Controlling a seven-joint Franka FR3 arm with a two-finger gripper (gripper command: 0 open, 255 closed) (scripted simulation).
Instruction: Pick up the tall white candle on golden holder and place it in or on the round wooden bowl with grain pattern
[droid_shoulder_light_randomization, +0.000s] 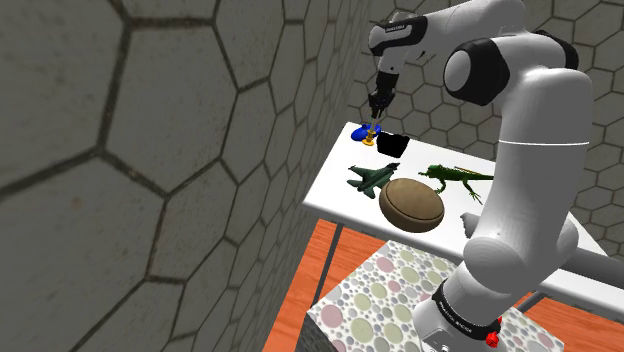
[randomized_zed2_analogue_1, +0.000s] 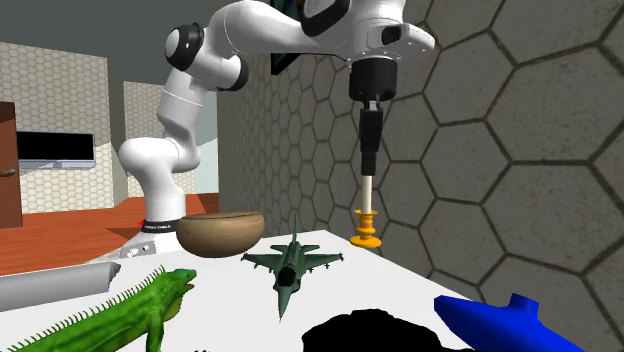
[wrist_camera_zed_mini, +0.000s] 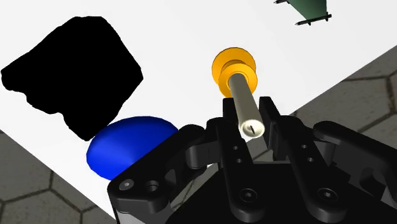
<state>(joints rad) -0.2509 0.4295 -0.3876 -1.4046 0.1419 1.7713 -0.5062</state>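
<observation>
Second exterior view, left to right:
- green toy iguana (randomized_zed2_analogue_1: 140, 305), lower left, not involved.
- wooden bowl (randomized_zed2_analogue_1: 221, 233), left of centre at the tabletop's (randomized_zed2_analogue_1: 400, 285) far edge, open side up. That's the target.
- toy fighter jet (randomized_zed2_analogue_1: 290, 265), centre, lying between bowl and candle.
- candle (randomized_zed2_analogue_1: 367, 193), right of centre, upright by the hex-tile wall. Pale thin stick in a golden holder (randomized_zed2_analogue_1: 367, 230). The holder's foot looks lifted off the tabletop, not seated.
- gripper (randomized_zed2_analogue_1: 369, 165) comes straight down onto the candle's top.
- black lump (randomized_zed2_analogue_1: 372, 330) and blue object (randomized_zed2_analogue_1: 495, 322), lower right, near the holder but apart from it.

Wrist view: fingers (wrist_camera_zed_mini: 267, 111) are pinching the upper stick, one each side, with the wick end poking up between them. No gap visible.

Handling, my read:
- Light, stiff and smooth, so likely slippery. A thin stick could snap or pull out of the holder under side load.
- All the weight sits low in the holder, so a grip this high may let it swing.
- Gripping lower, nearer the holder, would be steadier.
- Lift vertically and clear the jet before crossing to the bowl.
</observation>
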